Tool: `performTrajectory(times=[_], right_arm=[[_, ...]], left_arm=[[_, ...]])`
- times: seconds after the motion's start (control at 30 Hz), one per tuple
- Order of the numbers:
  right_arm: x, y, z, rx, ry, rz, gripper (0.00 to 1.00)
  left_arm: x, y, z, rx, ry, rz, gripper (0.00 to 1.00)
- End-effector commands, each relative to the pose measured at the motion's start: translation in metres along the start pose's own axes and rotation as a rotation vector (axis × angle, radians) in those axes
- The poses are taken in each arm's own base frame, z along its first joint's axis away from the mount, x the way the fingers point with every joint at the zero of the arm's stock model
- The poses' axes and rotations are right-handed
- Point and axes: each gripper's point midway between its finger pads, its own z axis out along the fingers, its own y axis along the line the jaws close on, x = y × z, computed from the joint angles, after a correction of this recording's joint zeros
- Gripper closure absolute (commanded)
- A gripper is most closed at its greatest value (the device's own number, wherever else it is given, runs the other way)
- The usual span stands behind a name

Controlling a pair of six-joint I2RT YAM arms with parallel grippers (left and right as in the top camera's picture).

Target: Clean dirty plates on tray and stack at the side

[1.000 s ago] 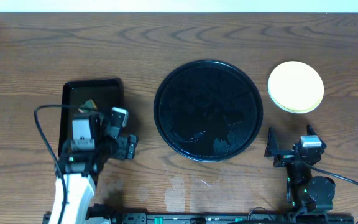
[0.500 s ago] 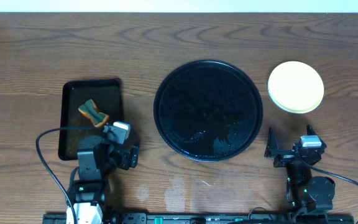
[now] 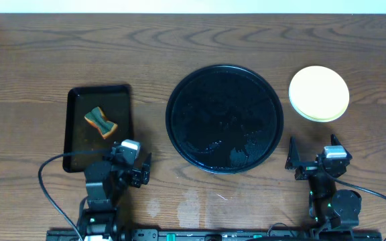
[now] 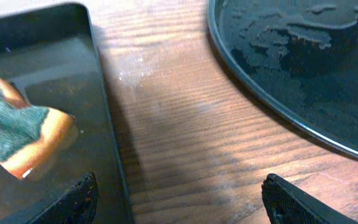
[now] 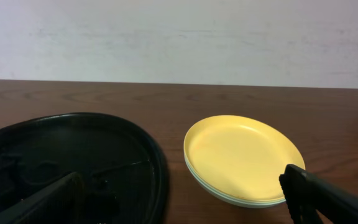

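The plates [image 3: 319, 93] are stacked on the wood to the right of the round black tray [image 3: 224, 119], a pale yellow one on top and clean-looking. In the right wrist view the stack of plates [image 5: 244, 155] shows paler rims under the yellow one. The tray [image 5: 73, 162] carries only wet streaks. My left gripper [image 3: 134, 167] hangs open near the front, between the rectangular tray and the round one. It is empty [image 4: 179, 202]. My right gripper [image 3: 313, 152] rests open in front of the plates, also empty [image 5: 182, 202].
A small black rectangular tray [image 3: 79, 144] sits at the left with a green and orange sponge [image 3: 100, 121] lying in it. In the left wrist view the sponge [image 4: 17, 134] lies left of the open fingers. A cable loops by the left arm.
My left arm has drawn back from over the rectangular tray toward the table's front edge, uncovering the sponge that lies there. The right arm has not moved.
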Motion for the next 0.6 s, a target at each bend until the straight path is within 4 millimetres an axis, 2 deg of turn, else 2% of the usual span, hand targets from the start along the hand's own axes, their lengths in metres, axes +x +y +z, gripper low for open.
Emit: performTrajectory(times=[0.0, 0.17, 0.4, 0.47, 0.57], right_arm=[[0.001, -0.004, 0.0, 0.016, 0.0, 0.015, 0.01], [0.001, -0.004, 0.0, 0.016, 0.0, 0.015, 0.01], [0.001, -0.004, 0.0, 0.016, 0.0, 0.015, 0.01], [0.001, -0.004, 0.0, 0.016, 0.0, 0.015, 0.01], [0.001, -0.004, 0.0, 0.016, 0.0, 0.015, 0.01]], left_arm=[[0.0, -0.002, -0.002, -0.005, -0.038, 0.008, 0.15], [-0.018, -0.004, -0.01, -0.007, -0.118, 0.04, 0.15], [-0.029, -0.004, -0.017, -0.025, -0.177, 0.047, 0.15], [-0.031, 0.001, -0.019, -0.052, -0.188, 0.024, 0.14], [-0.031, 0.023, -0.023, -0.174, -0.195, -0.109, 0.15]])
